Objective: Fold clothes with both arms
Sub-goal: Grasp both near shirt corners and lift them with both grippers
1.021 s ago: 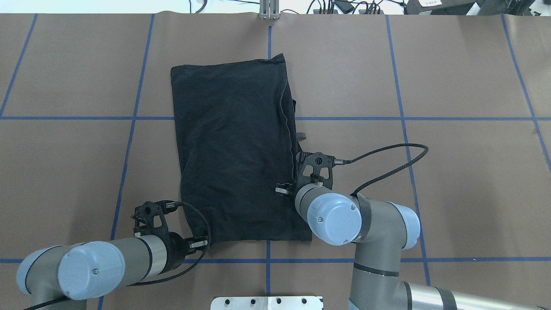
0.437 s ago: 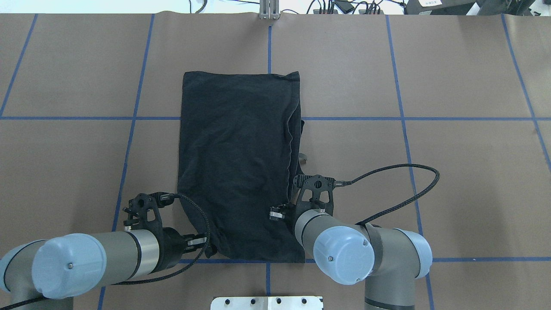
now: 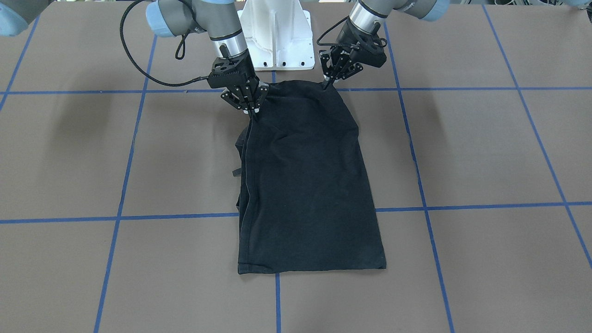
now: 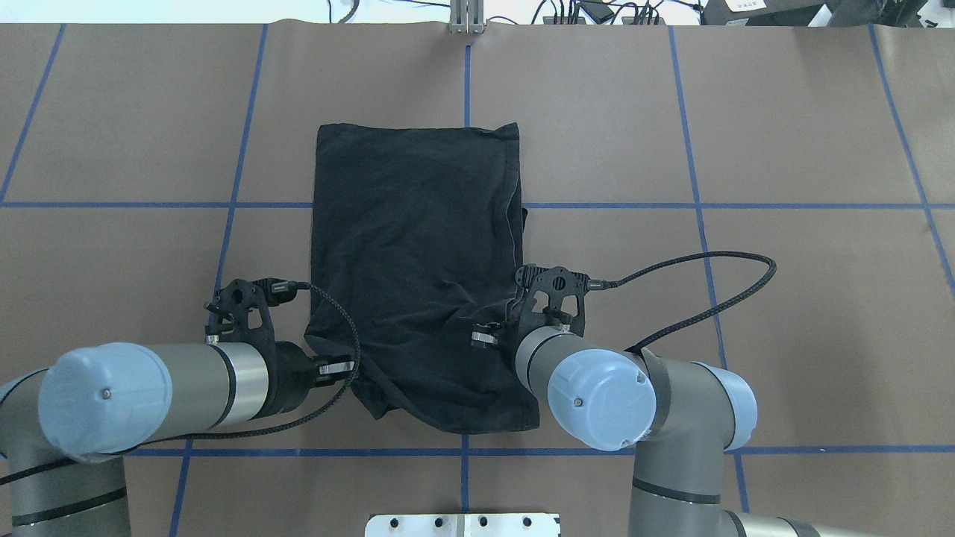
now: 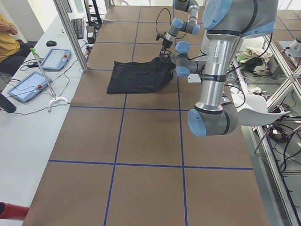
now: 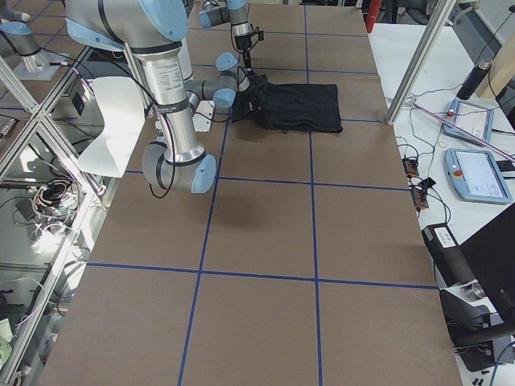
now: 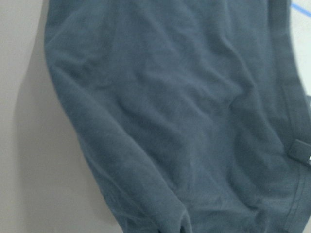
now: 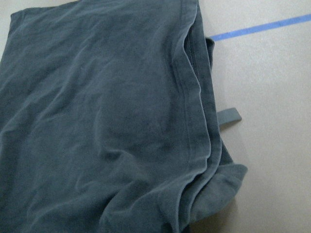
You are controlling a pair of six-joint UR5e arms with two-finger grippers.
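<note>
T-shirt [image 4: 418,246] on brown table [image 4: 806,321], blue tape grid [image 4: 746,205].

Both arms reach forward from the base, elbows out to the sides and wrists tilted down. The left gripper [image 3: 327,85] and right gripper [image 3: 254,115] point downward, each with its fingers pinched tight on an edge of the T-shirt [image 3: 310,185].

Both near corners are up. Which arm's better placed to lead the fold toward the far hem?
Right, slightly. The right gripper pinches the T-shirt farther forward than the left gripper, so it sits nearer the far hem. Both should probably move together.
</note>
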